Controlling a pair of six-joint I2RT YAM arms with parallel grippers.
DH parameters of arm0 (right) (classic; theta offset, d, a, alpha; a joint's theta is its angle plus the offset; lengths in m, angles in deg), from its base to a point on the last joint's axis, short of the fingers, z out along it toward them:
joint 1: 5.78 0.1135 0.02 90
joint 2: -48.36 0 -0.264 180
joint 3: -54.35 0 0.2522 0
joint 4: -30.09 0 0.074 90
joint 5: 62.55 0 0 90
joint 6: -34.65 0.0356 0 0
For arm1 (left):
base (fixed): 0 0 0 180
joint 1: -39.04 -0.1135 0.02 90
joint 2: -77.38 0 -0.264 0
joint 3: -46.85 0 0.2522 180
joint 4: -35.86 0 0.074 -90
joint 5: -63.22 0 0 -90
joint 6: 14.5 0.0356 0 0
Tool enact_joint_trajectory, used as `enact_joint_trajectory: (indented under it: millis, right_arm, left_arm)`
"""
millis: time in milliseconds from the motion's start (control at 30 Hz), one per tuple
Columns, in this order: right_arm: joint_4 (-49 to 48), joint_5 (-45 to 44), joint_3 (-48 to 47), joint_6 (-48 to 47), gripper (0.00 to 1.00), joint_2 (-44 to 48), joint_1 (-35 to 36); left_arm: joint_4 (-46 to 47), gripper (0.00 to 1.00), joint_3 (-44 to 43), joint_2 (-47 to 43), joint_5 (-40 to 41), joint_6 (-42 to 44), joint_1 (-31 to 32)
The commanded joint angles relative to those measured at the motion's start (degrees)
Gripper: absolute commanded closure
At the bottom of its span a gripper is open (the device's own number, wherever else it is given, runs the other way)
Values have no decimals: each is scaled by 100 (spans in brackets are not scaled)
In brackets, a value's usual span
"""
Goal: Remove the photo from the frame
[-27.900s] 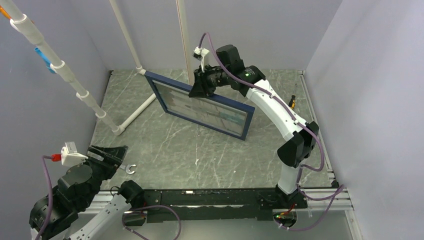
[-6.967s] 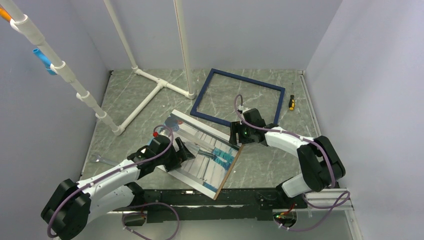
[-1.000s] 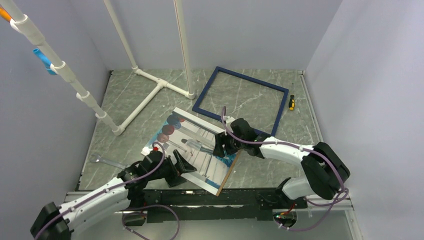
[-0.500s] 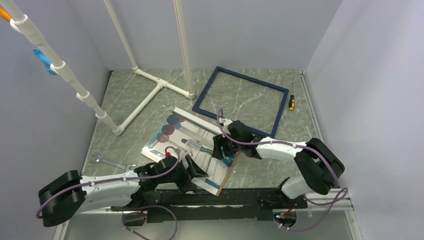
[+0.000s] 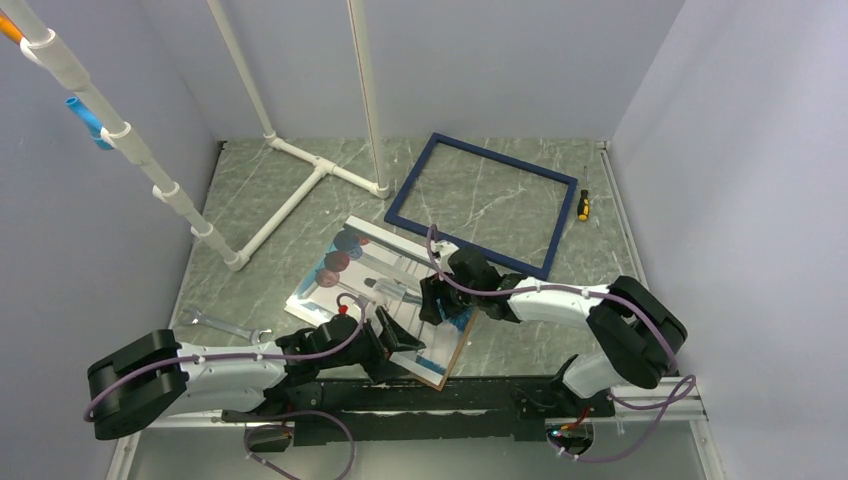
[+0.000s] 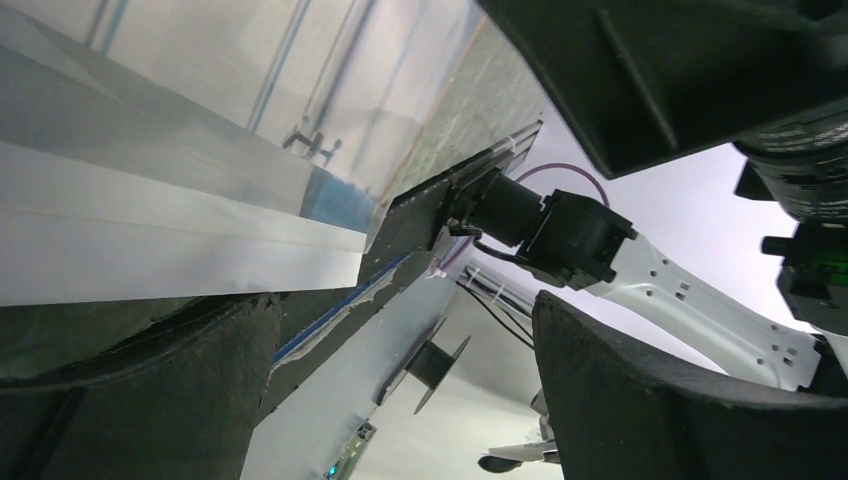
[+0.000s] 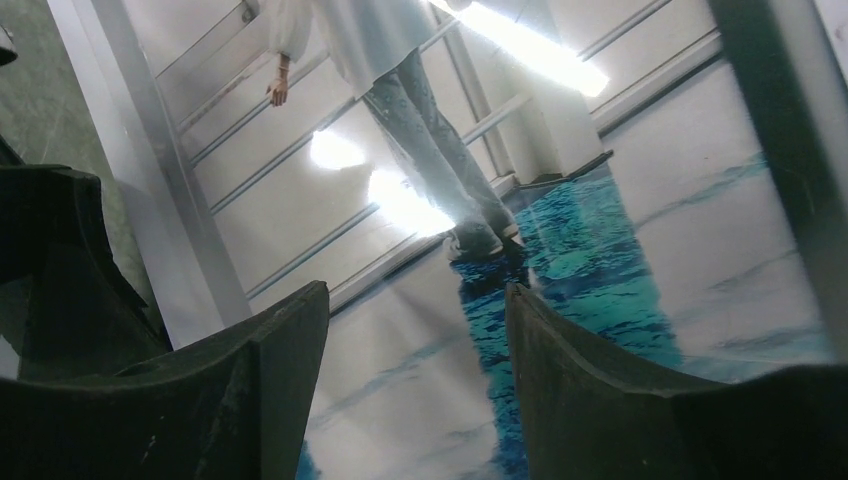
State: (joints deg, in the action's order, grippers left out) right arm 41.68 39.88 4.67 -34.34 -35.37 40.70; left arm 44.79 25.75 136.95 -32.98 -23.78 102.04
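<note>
Photo (image 5: 375, 280) lies outside frame (image 5: 507, 159); left gripper (image 5: 405, 340) spread wide at near corner, right gripper (image 5: 432, 305) parted above it.

Plain pale lavender-grey walls (image 5: 500, 60) on 3 sides, soft even light. Tabletop (image 5: 600, 245) is grey-green marble-look w/ white veins. White pipe structure (image 5: 322, 170) at back-left, uprights running out of shot, plus an angled pipe (image 5: 150, 165) top-left w/ a blue bit
</note>
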Motion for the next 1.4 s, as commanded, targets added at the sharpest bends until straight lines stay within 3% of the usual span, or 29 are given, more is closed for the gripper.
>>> enact_joint_trajectory:
  millis: [0,200,467,700,800,900,1067,1167,1267,1367]
  right_arm:
    - [-31,-120,33,-62,33,174,128]
    - [184,-738,260,-263,28,1065,604]
    - [724,-1855,546,275,43,2104,2067]
    - [552,-3426,972,190,47,2674,3779]
    - [675,-3861,1009,334,46,2747,4046]
    - [1091,-4354,1014,938,42,2789,4058]
    - [1204,-4078,1050,1329,39,2776,3738]
    - [926,-3506,1141,1320,44,2803,3139]
    - [502,-2482,1166,1156,51,2612,2271]
    - [247,-2009,879,817,54,2166,1938]
  left_arm:
    - [387,3,-50,-237,294,-155,28]
    - [259,2,63,-399,410,-219,29]
    - [252,2,146,-332,463,-266,28]
    - [406,2,118,-111,415,-264,28]
    - [408,1,141,-80,411,-285,28]
    - [342,1,211,-316,494,-226,28]
    - [-1484,1,-9,-1357,868,183,23]
    - [-2786,1,-190,-2136,1033,536,-118]
    - [-4041,0,-394,-2891,1015,1115,-606]
    - [-5041,1,-790,-3411,635,2342,-1629]
